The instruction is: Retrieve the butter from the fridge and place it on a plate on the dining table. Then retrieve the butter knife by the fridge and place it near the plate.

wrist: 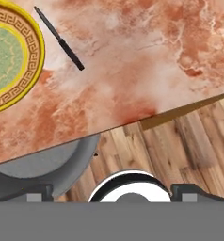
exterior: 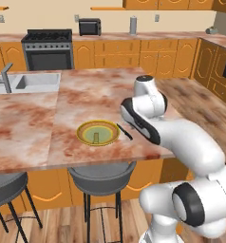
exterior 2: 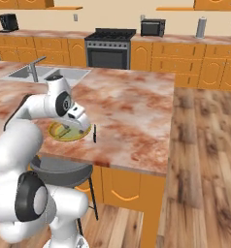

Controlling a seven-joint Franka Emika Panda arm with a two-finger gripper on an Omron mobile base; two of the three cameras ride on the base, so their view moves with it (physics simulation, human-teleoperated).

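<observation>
Hand view gives us one round plate with a yellow-ochre patterned rim and pale green centre at the upper left, lying on the pinkish-brown and cream marbled dining table. One thin, straight, dark butter knife lies flat on that marbling just beside the plate's rim, apart from it, slanting along the rim's outer side. Below the table edge we see one grey stool seat over the wooden plank floor. Our two-finger gripper has its tips set far apart at the bottom corners, as wide as they go, and nothing sits between them.

From the left base view we count one plate near the table's front edge, with one tiny pale yellow block of butter standing in its green centre, and the one knife just to the plate's right. Two grey stools stand under the front edge of the table. On the far side we see one black stove and one black microwave.

In the right base view the plate is partly hidden behind the arm, with the knife just beside it on the table.
</observation>
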